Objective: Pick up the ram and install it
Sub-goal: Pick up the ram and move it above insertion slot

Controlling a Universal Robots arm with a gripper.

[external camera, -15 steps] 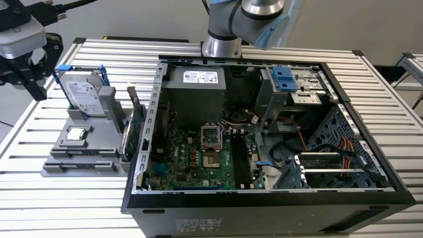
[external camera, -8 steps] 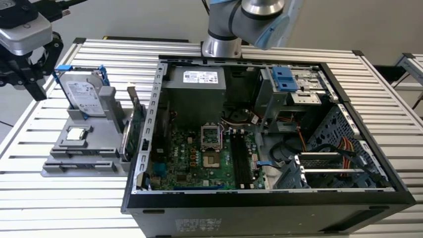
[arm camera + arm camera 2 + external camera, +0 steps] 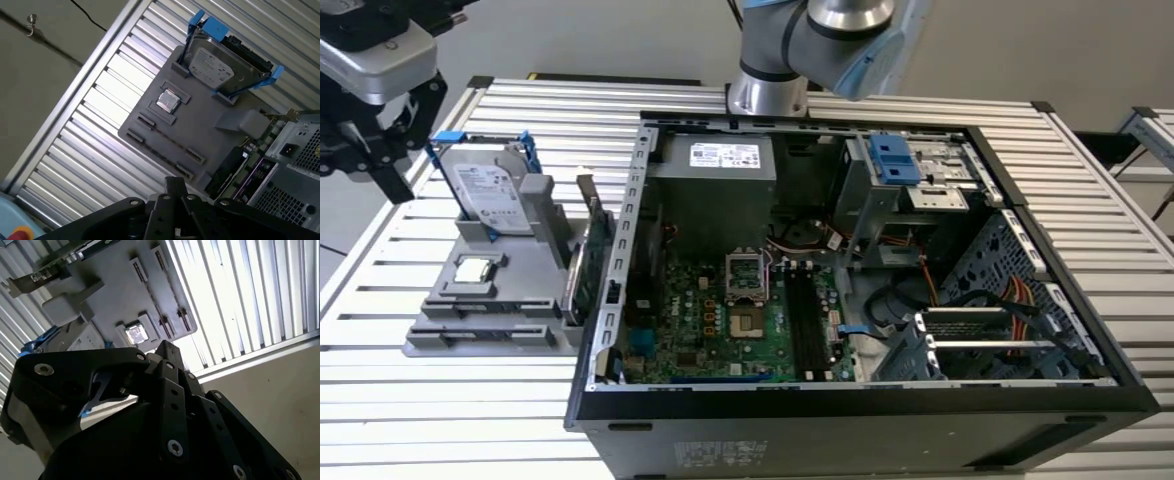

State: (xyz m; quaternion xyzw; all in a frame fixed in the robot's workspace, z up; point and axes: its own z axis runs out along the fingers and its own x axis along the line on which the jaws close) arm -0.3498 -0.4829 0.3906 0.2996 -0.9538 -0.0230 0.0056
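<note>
At the exterior view's upper left, the gripper (image 3: 387,175) hangs closed and empty, well apart from the ram (image 3: 170,139), a thin strip slotted in the grey holder (image 3: 454,345) near the processor chip (image 3: 478,268).

Hard drive (image 3: 491,195) and processor chip (image 3: 478,268) sit on a grey holder (image 3: 447,338) beside the open computer case (image 3: 854,440).

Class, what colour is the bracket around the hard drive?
The bracket is blue, clearest in the first wrist view.
</note>
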